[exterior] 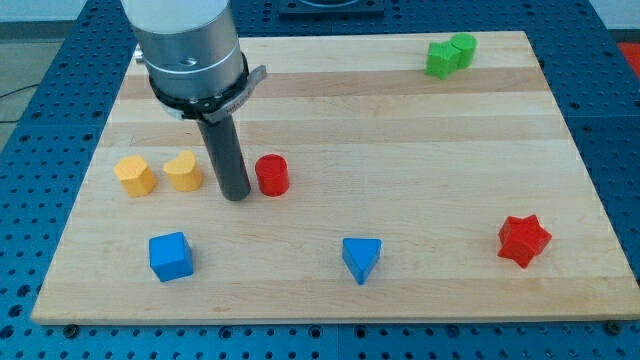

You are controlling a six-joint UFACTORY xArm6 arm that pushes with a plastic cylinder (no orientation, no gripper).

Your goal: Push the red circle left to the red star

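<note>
Board: wooden table top (330,110) on a blue perforated bench (40,110).

Far left, mid-height: yellow hexagon block (134,175), and just beside it to the right a yellow heart block (183,172). Below them, lower left: blue cube (171,256).

Left of centre: the arm (190,50) comes down from the upper left of the frame and ends in the dark rod. My tip (237,197) sits between the yellow heart block and the red circle (272,175), just beside the circle's left edge; contact or a hair of gap, cannot tell. No gripper on this rig, so nothing to be open, closed or clamped; the rod holds nothing.

Lower centre: blue triangle block (361,259). Upper right: two green blocks (450,54) touching each other, shapes unclear.

Lower right: red star (524,240), well apart from the red circle, and lower in the frame.

Judgement: the circle is not yet at the star; nearly the whole distance remains. The tip is on the circle's left side, suited to shoving it rightward across the frame. The star lies right and somewhat down, so the next push should run right with a downward slant, starting from the circle's upper-left flank. The path looks free; the blue triangle block lies below that line but near enough to watch. Risk: an off-centre push lets the round block slip off the rod.
</note>
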